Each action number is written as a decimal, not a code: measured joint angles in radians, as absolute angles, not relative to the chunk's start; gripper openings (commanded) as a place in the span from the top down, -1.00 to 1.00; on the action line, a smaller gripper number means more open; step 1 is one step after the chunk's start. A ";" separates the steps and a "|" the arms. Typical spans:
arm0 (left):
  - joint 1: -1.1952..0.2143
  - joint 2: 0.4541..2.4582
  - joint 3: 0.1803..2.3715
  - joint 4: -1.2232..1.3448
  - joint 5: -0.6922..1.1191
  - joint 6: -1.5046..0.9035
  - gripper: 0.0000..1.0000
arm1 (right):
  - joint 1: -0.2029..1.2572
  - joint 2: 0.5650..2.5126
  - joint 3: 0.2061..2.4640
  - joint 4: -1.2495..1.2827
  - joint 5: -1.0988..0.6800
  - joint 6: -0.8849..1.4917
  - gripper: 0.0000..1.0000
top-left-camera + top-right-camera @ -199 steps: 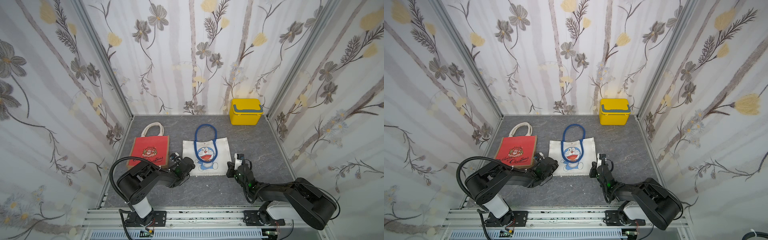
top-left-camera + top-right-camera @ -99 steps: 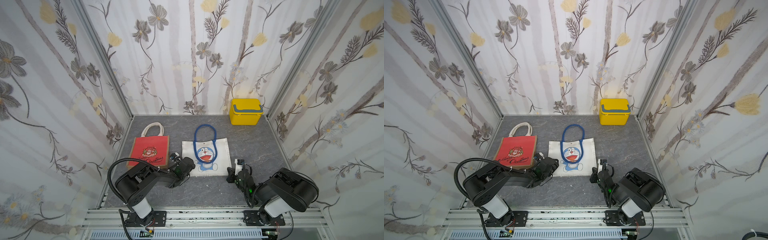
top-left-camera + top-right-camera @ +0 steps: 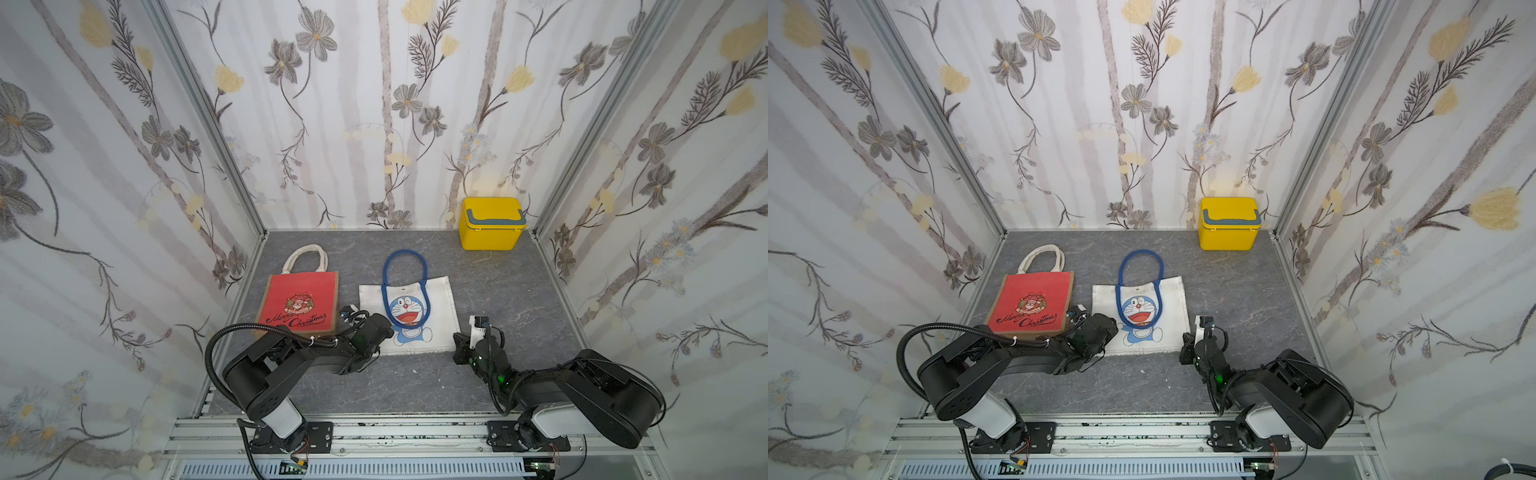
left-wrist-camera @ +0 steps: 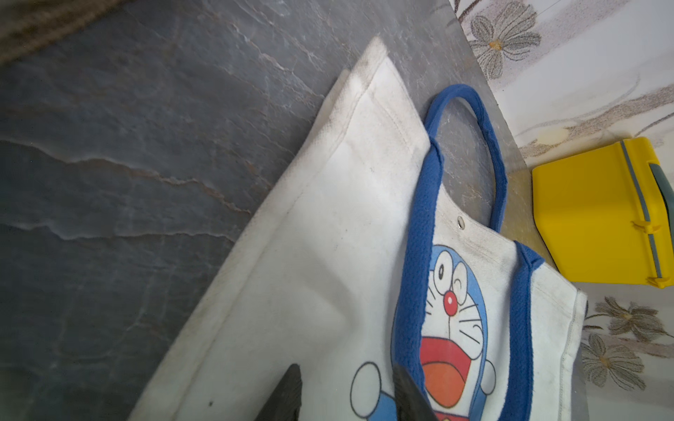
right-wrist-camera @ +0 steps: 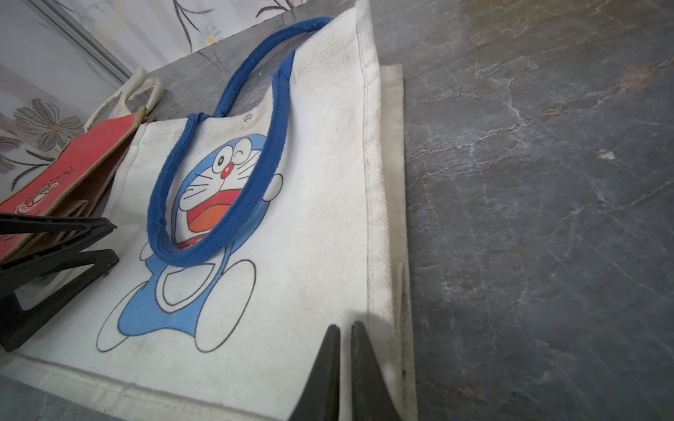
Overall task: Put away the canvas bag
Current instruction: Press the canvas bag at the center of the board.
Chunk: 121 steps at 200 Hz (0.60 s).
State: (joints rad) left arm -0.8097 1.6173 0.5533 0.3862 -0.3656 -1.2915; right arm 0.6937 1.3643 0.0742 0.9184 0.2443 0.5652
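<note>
The canvas bag (image 3: pixel 432 303) is white with a blue cartoon cat and blue handles. It lies flat on the grey floor in both top views (image 3: pixel 1167 299). My left gripper (image 4: pixel 346 379) hovers over the bag's near left corner. Its jaws are open, with only the bag's face below them. My right gripper (image 5: pixel 345 326) is at the near right corner, shut, with nothing seen between its tips. From the right wrist view the left gripper's fingers (image 5: pixel 105 227) show spread apart. In a top view both wrists (image 3: pixel 376 330) (image 3: pixel 478 336) cover their fingertips.
A red Christmas bag (image 3: pixel 299 305) lies just left of the canvas bag, close to my left arm. A yellow lidded box (image 3: pixel 491 224) stands in the back right corner. Flowered walls close in the left, back and right sides. Bare grey floor (image 3: pixel 498 282) lies between bag and box.
My left gripper's jaws have opened over the bag's corner. My right arm's elbow folded in and swung back out to the right while its gripper stayed near the bag's near right corner.
</note>
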 measured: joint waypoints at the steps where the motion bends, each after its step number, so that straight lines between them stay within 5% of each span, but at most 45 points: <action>1: -0.810 1.618 0.554 0.386 -0.366 -1.291 0.13 | 0.694 1.360 0.075 0.914 0.245 0.565 0.76; 83: -0.849 1.576 0.614 0.200 -0.460 -1.258 0.12 | 0.696 1.106 0.129 0.692 0.272 0.471 0.55; 102: -0.894 1.551 0.654 0.114 -0.516 -1.250 0.12 | 0.695 1.052 0.136 0.649 0.275 0.431 0.33; 121: -0.941 1.538 0.705 0.065 -0.574 -1.228 0.01 | 0.695 1.026 0.146 0.633 0.274 0.384 -0.23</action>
